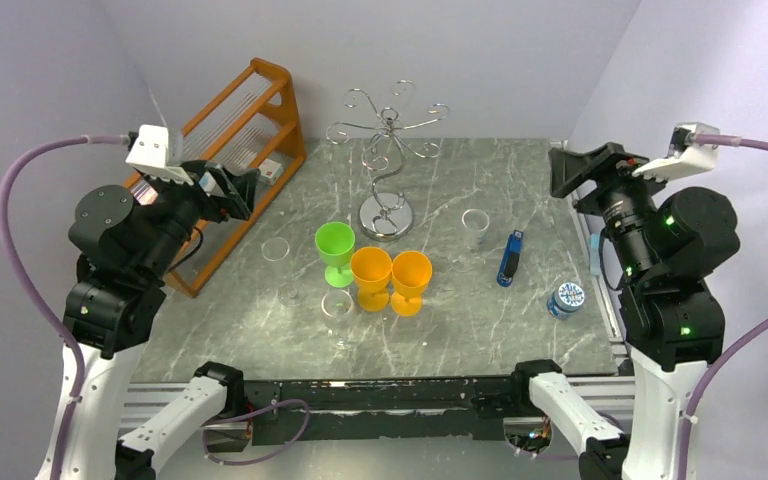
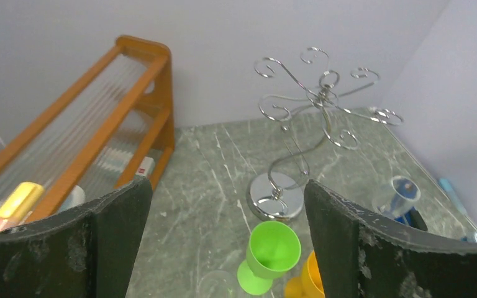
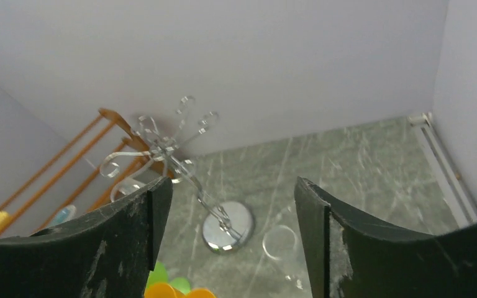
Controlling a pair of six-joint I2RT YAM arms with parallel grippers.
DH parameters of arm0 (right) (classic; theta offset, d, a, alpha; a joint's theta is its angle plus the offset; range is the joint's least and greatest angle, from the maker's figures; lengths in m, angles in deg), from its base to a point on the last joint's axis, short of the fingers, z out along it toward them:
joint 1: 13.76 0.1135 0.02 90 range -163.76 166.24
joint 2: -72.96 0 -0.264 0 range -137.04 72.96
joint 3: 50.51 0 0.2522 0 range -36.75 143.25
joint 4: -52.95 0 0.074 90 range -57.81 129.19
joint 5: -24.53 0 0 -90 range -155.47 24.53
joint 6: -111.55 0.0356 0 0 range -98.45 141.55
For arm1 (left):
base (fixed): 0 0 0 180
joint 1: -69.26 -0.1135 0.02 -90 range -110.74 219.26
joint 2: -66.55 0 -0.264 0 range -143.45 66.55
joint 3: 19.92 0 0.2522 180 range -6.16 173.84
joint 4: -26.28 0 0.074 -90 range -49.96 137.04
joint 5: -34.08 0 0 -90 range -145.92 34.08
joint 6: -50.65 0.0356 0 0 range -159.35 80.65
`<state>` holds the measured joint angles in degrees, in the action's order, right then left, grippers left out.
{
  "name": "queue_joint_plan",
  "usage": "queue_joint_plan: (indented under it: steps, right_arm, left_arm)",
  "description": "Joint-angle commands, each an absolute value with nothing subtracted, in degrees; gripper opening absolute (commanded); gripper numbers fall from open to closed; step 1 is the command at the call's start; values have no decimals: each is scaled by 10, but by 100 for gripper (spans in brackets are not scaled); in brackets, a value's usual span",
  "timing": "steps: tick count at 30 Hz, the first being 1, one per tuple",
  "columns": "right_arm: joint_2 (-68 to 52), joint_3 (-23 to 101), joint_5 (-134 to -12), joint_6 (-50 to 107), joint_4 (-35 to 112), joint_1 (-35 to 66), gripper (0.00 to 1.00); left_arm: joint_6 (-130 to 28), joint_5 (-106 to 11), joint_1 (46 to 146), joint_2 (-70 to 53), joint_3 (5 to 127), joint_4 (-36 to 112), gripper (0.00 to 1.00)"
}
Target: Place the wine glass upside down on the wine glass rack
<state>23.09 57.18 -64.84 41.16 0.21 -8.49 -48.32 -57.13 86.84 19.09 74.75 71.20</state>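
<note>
- left gripper (image 2: 227,189): raised at the left side, fingers spread wide, nothing between them.
- right gripper (image 3: 230,186): raised at the right side, fingers apart, also holding nothing.
- The nearest wine glass (image 1: 338,304) stands upright on the table (image 1: 520,330), just in front of the coloured cups. None hangs on the rack yet.
- The green cup (image 1: 335,243) and two orange cups (image 1: 371,270) stand right behind that glass.
  - Risk: a finger coming in from the far side clips a cup and shoves it into the glass.
- Two more clear glasses, one left (image 1: 276,250) and one right (image 1: 475,227), are upright and well apart from the cluster. I can't tell which glass is the target. These two look like easier picks because they have open space around them.
- Risk: clear glass on grey marble is hard to see, so a grasp could close off-centre and tip it.
- Risk: the glass needs inverting, and a smooth bowl or stem could slip in the fingers during the flip.
- The wine glass rack (image 1: 384,214) stands mid-table behind the cups and its curled arms are bare.
  - Risk: it has a thin wire stem on a small round base, so pushing sideways on an arm while sliding the foot in could rock or topple it onto the cups.
- The orange shelf (image 1: 260,100) is at far left, near the left arm. A wide swing there could hit it.
</note>
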Motion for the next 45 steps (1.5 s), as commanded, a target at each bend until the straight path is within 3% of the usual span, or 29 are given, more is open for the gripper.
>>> queue_joint_plan:
  steps: [1,6,13,24,36,41,43,45]
  right_arm:
    - [250,530,-624,419,-69,-90,82]
    - [266,433,-593,446,-102,-89,92]
    - [238,381,-557,485,-145,-90,86]
    - [159,286,-690,486,-101,-89,64]
    - [23,305,-638,494,-18,-58,52]
    - [-33,322,-584,481,-18,-27,48]
    - [-57,334,-554,477,-25,-15,42]
    - [-75,342,-537,474,-30,-5,27]
  left_arm:
    - [-494,-500,878,193,716,701,96]
    - [-515,-405,879,198,671,659,97]
    - [-555,-332,879,213,614,603,97]
    - [-617,-273,879,194,579,610,93]
    - [-615,-286,879,170,596,689,96]
    - [-622,-242,879,159,598,684,96]
    - [-618,-229,879,157,597,682,96]
    - [-612,-233,879,157,600,688,97]
